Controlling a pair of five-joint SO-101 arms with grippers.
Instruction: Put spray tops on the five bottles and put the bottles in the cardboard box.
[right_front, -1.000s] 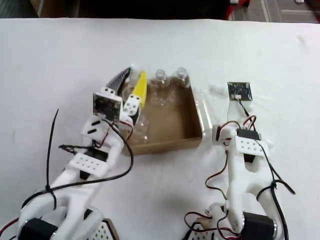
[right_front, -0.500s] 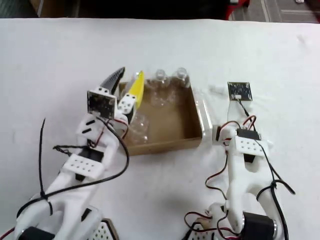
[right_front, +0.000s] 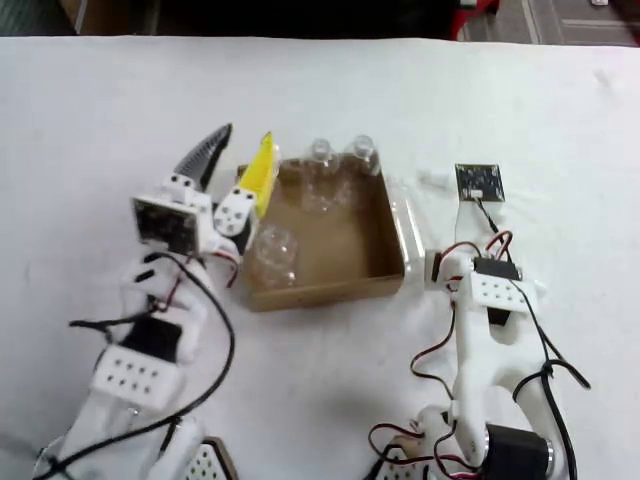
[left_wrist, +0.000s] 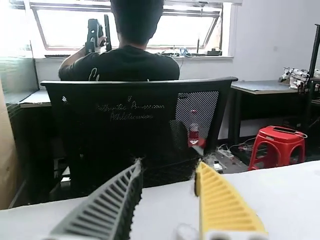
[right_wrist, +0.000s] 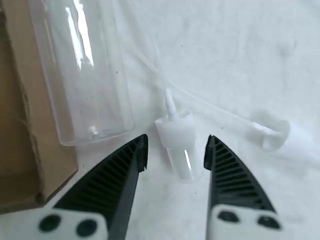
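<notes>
My left gripper is open and empty, raised and tilted up just left of the cardboard box; in the left wrist view its grey and yellow fingers point out over the table's far edge. Four clear bottles stand in the box: two at the back, one at the front left and one at the back left, mostly hidden behind the yellow finger. A fifth clear bottle lies on the table against the box's right wall. My right gripper is open, low over the table, its fingers either side of a white spray top.
Another small white spray top with a thin tube lies on the cloth just beyond the right gripper. The right arm stands right of the box. A person sits in a black office chair beyond the table.
My left gripper has pulled back from over the box's left side, moving left and tilting upward. The front-left bottle stays in the box. The right arm has not moved.
</notes>
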